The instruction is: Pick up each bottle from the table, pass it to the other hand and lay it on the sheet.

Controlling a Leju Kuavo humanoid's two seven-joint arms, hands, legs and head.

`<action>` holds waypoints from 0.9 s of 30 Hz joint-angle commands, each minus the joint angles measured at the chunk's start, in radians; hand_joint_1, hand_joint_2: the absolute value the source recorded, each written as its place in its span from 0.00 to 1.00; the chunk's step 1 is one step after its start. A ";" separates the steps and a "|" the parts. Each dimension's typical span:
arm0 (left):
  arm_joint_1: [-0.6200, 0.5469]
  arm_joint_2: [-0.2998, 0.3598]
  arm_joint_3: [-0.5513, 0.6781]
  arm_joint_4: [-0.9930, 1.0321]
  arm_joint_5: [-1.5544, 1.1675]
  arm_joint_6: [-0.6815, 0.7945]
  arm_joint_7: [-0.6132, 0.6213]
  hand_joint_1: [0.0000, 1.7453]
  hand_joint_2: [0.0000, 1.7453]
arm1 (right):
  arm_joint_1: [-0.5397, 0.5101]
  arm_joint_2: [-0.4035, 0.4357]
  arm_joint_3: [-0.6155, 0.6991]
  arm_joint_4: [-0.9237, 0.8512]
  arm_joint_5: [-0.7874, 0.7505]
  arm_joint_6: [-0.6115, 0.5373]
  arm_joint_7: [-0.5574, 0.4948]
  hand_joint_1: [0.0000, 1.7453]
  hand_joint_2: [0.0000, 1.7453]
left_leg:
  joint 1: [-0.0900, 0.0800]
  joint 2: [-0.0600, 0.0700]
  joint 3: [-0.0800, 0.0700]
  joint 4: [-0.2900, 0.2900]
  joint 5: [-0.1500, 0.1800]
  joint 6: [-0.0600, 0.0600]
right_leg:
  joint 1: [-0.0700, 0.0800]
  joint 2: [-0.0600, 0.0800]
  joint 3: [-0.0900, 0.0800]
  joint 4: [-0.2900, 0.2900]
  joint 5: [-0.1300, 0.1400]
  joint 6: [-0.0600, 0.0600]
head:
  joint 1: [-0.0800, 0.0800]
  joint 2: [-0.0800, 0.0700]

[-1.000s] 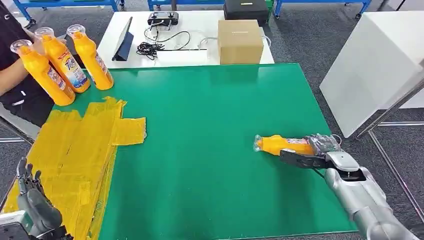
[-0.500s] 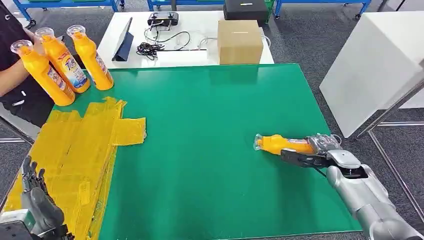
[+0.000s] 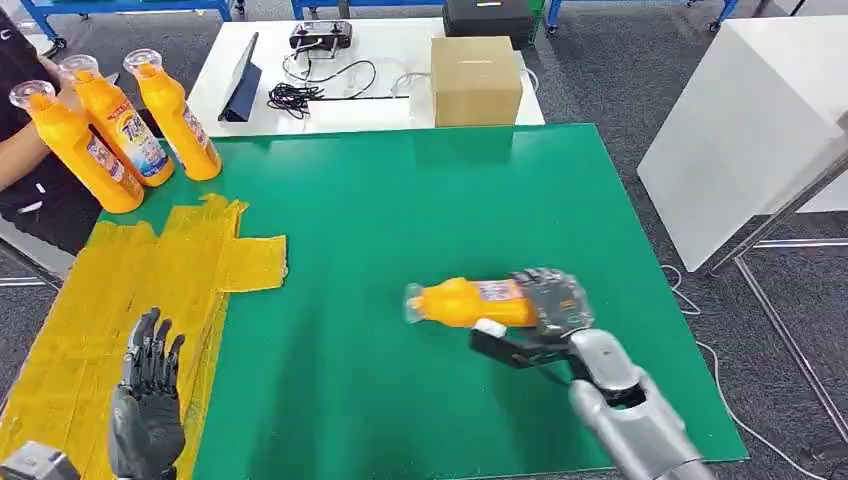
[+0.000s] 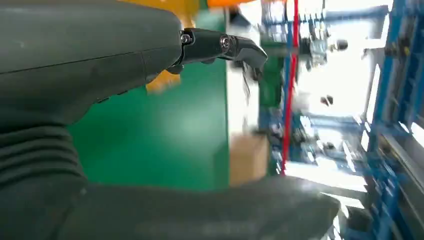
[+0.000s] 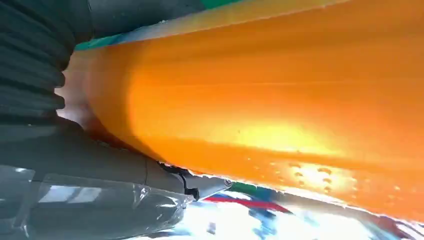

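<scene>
Bottles first: four orange ones in total. Three stand upright [image 3: 110, 125] in a tight bunch at the far left corner of the green table [image 3: 400, 210], just beyond the yellow sheet [image 3: 130, 300]. The fourth bottle [image 3: 465, 302] is lying sideways in the right hand [image 3: 535, 320], cap pointing toward the sheet, over the middle-right of the green surface and well apart from the sheet. It's lifted clear of the table.

The right wrist view gets something the overhead doesn't: the orange body [image 5: 280, 110] pressed right up against the palm, with a dark finger [image 5: 200, 186] curled under it, so that hand is properly clamped on it.

The left hand [image 3: 148, 400] is raised over the near part of the yellow sheet, fingers spread and straight, holding nothing. Its wrist view shows a fingertip [image 4: 235, 47] stretched out with green table past it, plus a blurry cardboard box [image 4: 247, 157].

That one box [image 3: 476, 80] sits on the white table [image 3: 400, 110] behind, alongside some cables [image 3: 300, 92] and a tablet [image 3: 244, 88]. A person's arm [image 3: 25, 165] is at the left edge by the standing bottles.
</scene>
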 commanded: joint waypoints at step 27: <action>-0.020 0.204 -0.465 0.025 -0.122 0.328 -0.088 0.00 1.00 | 0.083 0.294 0.161 -0.186 -0.352 -0.027 -0.094 1.00 1.00 | -0.001 -0.003 -0.003 -0.002 0.000 -0.002 | -0.001 -0.004 -0.001 0.000 -0.001 -0.003 | 0.001 0.000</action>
